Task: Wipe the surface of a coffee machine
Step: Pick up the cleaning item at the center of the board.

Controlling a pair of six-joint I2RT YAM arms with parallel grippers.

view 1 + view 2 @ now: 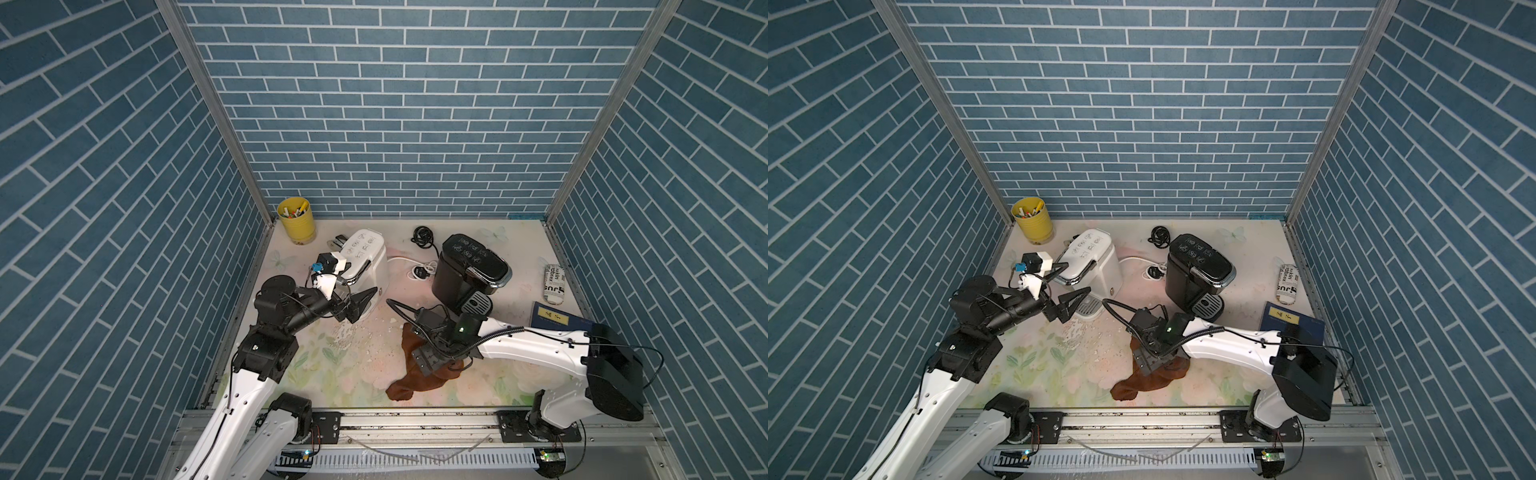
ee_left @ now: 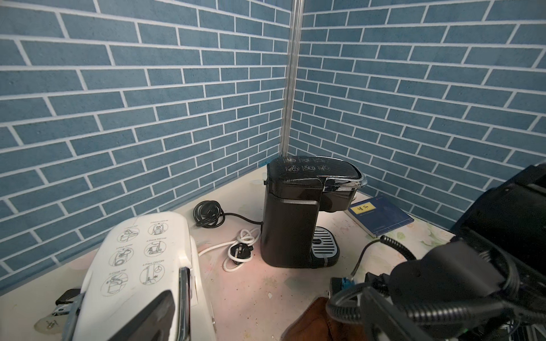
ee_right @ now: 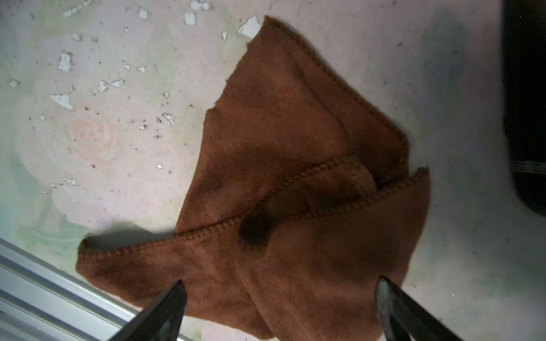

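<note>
We find two coffee machines standing upright on the table (image 1: 515,249), toward the back wall. The white coffee machine (image 1: 368,259) stands on the left side; it has a rounded lid printed with line-drawn instruction icons and a bright metal handle across the front. The black coffee machine (image 1: 453,274) stands to its right, well apart from it. Its casing is glossy, there are pale icons on the top panel, and a silver slotted drip tray (image 2: 324,246) sits at its base. A white cord (image 2: 236,251) with a plug lies between the two machines, and a coiled black cord (image 1: 422,237) lies behind them. The left gripper (image 1: 359,284) is at the front of the white coffee machine with its jaws spread wide and nothing held. We cannot tell whether a finger touches the casing. The cloth (image 3: 295,177) is brown with a stitched hem. It lies crumpled and folded over itself on the table near the front edge, in front of the black coffee machine. The right gripper (image 3: 280,282) hangs directly above the cloth, with its jaws wide apart and not pinching the fabric. The table surface around the cloth is flaked and speckled. A yellow cup (image 1: 297,224) stands in the back left corner. A blue book (image 1: 555,320) lies at the right edge.
</note>
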